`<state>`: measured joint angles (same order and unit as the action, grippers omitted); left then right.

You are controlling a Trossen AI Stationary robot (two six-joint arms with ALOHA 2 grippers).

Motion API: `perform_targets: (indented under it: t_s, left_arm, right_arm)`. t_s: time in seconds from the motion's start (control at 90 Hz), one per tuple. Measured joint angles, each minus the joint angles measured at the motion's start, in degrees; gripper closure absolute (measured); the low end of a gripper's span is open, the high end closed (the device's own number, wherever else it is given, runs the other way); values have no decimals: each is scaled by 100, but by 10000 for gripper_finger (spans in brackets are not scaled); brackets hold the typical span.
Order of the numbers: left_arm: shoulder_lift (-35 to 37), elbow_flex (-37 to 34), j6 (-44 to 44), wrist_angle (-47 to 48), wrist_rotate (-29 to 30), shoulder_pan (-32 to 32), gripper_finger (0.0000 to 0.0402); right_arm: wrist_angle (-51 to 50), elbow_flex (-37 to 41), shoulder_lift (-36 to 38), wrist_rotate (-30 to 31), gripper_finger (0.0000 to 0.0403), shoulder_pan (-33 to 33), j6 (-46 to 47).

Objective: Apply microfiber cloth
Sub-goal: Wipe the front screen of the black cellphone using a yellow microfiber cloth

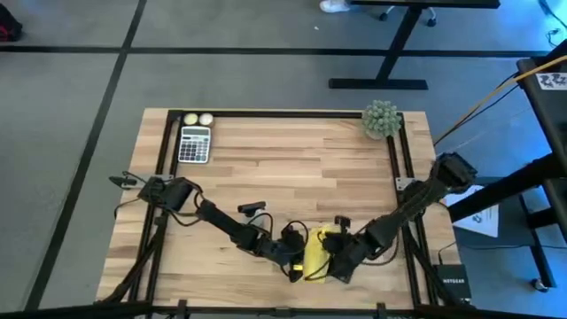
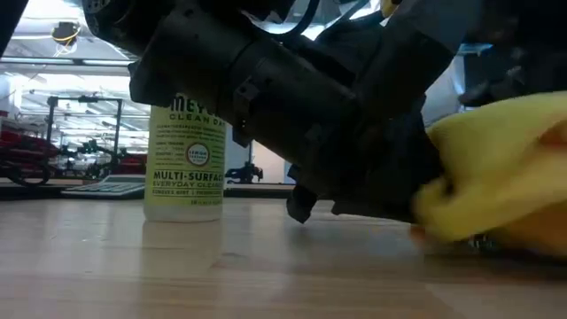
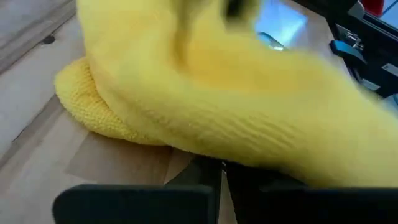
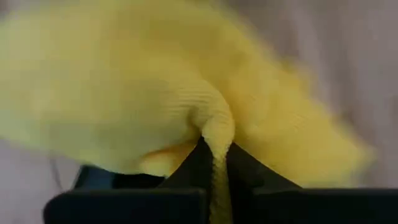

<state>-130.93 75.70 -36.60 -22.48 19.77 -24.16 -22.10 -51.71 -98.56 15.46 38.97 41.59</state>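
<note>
At the near middle of the counter [image 1: 283,159], the right end effector [image 4: 214,158] pinched a fold of the yellow cloth [image 1: 319,252], likely to drag it, while the left end effector [image 3: 221,168] was closed with the cloth lying over its fingertips.

Both arms reach inward from the desk's side rails and meet low at its near edge. The left arm stretches from its base on the left side, forearm angled down and toward the middle, ending in the left gripper [image 1: 297,254]. Its fingers [image 3: 205,180] stand nearly together, the cloth [image 1: 319,252] passing over their tips. The right arm comes down from its base on the right side in a long diagonal to the right gripper [image 1: 339,257], just beside the left one. Its fingers [image 4: 245,171] are clamped on a narrow ridge of the cloth between them.
</note>
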Motion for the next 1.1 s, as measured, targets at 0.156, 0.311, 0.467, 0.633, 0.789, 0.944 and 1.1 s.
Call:
perform_targets:
  t_s: [0.156, 0.311, 0.467, 0.633, 0.789, 0.944, 1.1]
  left_arm:
    - [0, 2, -73, 64, -4, 13, 400]
    - [4, 7, -93, 122, -26, 20, 400]
    - [4, 4, -220, 136, -13, 24, 400]
    - [4, 2, -231, 134, -6, 26, 400]
    - [4, -4, -216, 81, 5, 26, 400]
    - [3, -4, -214, 71, 8, 28, 400]
    - [2, -2, -219, 74, 8, 31, 400]
  right_arm:
    - [-293, -32, -79, -31, 403, 304, 429]
    - [-1011, -27, 146, -562, 403, 736, 838]
    - [-1811, 26, 318, -1225, 403, 1226, 1270]
    - [-2128, 21, 736, -1476, 403, 1455, 1600]
    - [-1723, -215, 1155, 82, 403, 1273, 1297]
    - [-803, -164, 1092, 713, 403, 811, 542]
    - [24, 79, 575, 748, 403, 383, 256]
